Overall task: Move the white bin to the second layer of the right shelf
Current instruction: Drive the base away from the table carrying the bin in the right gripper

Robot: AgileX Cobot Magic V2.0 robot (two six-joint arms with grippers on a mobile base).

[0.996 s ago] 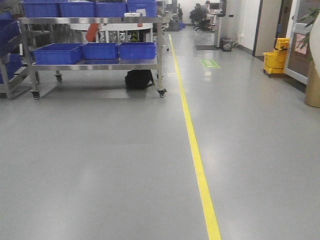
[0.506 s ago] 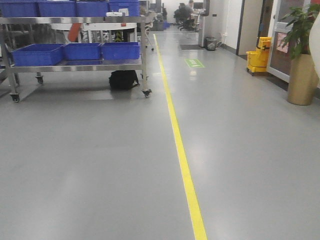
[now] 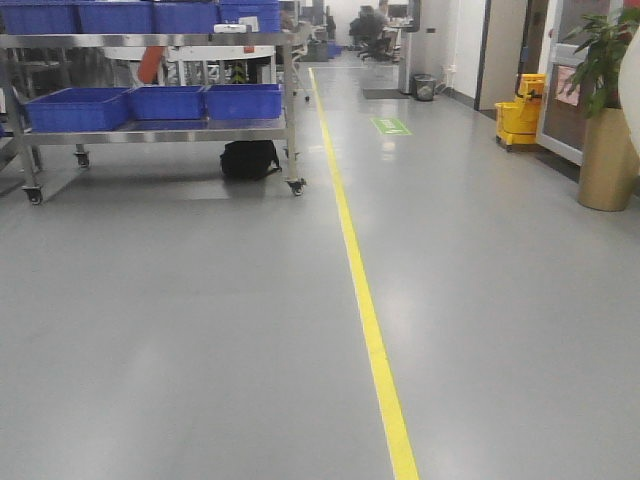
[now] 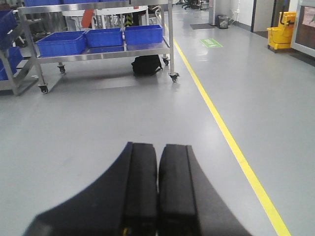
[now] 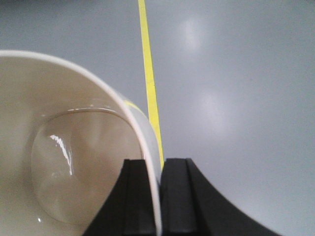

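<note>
My right gripper is shut on the white bin. Its thin rim runs between the two black fingers, one inside the glossy cream tub and one outside. The bin hangs tilted above the grey floor and fills the left of the right wrist view. A sliver of its white wall shows at the right edge of the front view. My left gripper is shut, pads together with nothing between them, above bare floor. The right shelf second layer is out of view.
A wheeled steel cart with blue crates stands at the far left, a black bag under it. A yellow floor line runs away down the aisle. A yellow mop bucket and a potted plant stand at the right.
The front view has swung to the right: the cart slid left in the picture and the potted plant came into view. In the last half second the view has barely moved.
</note>
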